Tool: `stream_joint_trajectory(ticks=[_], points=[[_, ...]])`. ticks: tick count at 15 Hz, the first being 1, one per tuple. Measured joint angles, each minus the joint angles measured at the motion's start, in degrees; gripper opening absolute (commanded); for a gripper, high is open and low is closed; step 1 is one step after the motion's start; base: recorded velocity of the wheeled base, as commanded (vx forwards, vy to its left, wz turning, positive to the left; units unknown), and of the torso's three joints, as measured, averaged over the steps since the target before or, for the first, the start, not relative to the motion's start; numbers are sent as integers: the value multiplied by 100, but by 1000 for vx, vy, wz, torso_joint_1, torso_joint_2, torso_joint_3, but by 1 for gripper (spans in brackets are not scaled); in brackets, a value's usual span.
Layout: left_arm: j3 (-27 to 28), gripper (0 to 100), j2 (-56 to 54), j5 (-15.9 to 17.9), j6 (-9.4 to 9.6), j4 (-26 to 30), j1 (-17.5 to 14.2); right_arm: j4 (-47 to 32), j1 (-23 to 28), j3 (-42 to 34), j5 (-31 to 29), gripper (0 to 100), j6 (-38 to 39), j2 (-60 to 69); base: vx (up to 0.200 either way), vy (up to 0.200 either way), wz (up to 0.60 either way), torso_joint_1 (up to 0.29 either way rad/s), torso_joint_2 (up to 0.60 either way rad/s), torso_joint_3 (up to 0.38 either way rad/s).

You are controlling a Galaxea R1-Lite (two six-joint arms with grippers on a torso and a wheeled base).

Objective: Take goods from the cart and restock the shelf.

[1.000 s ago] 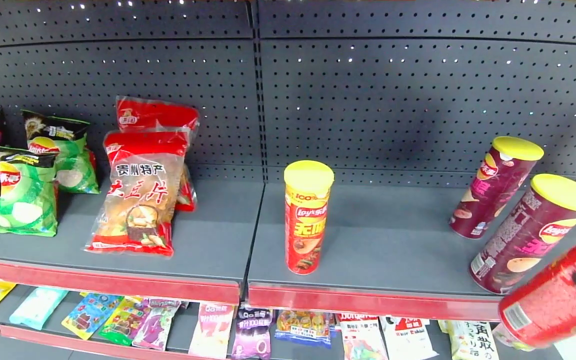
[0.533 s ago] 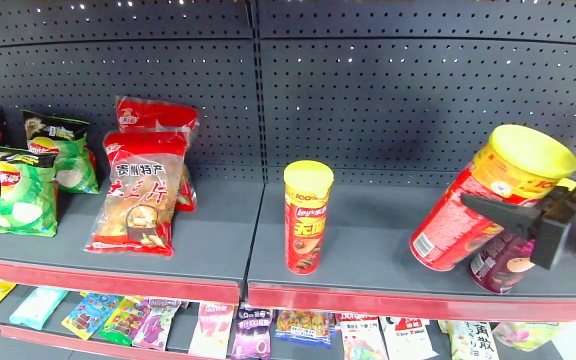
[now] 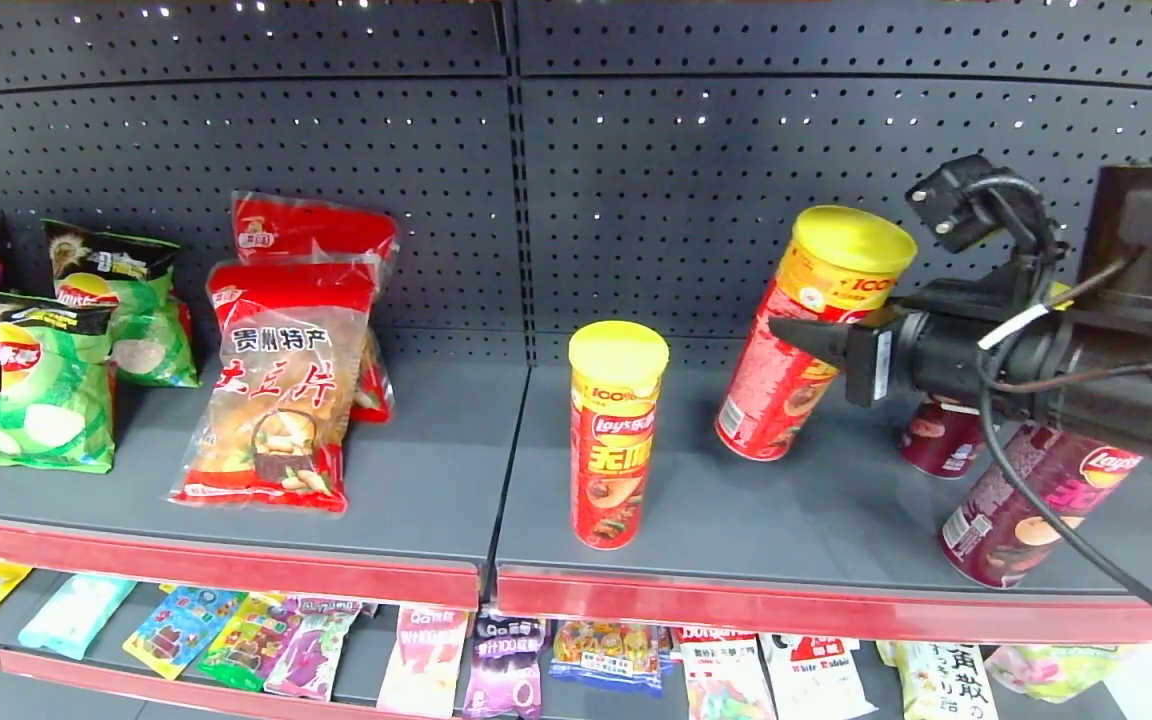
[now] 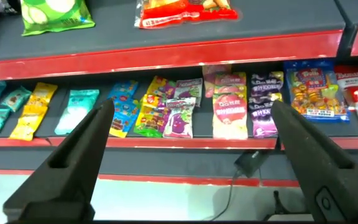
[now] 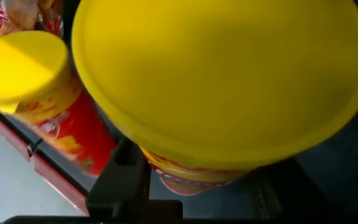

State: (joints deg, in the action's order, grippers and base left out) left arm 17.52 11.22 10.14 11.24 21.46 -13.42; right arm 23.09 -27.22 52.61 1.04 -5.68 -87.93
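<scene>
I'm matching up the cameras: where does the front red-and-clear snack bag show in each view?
Head view: front snack bag, left of the standing red can.
Left wrist view: its lower end, just above the red shelf lip.
Right wrist view: a corner of it, beyond the standing red can's yellow lid.
Shared landmark: the red shelf lip.

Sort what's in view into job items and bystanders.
Job: held red can, tilted, in right gripper; upper shelf; standing red can it may join.
Bystanders: purple cans; green chip bags; red snack bags; lower-shelf sweets; open left gripper.
</scene>
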Motion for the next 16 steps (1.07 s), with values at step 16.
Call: stream_joint_trajectory(ticks=[16], points=[[-132,100,-323,-32,-123,9,-2,313,-296,1620,187,0,-20,-2155,0,0,0,0,0,0]])
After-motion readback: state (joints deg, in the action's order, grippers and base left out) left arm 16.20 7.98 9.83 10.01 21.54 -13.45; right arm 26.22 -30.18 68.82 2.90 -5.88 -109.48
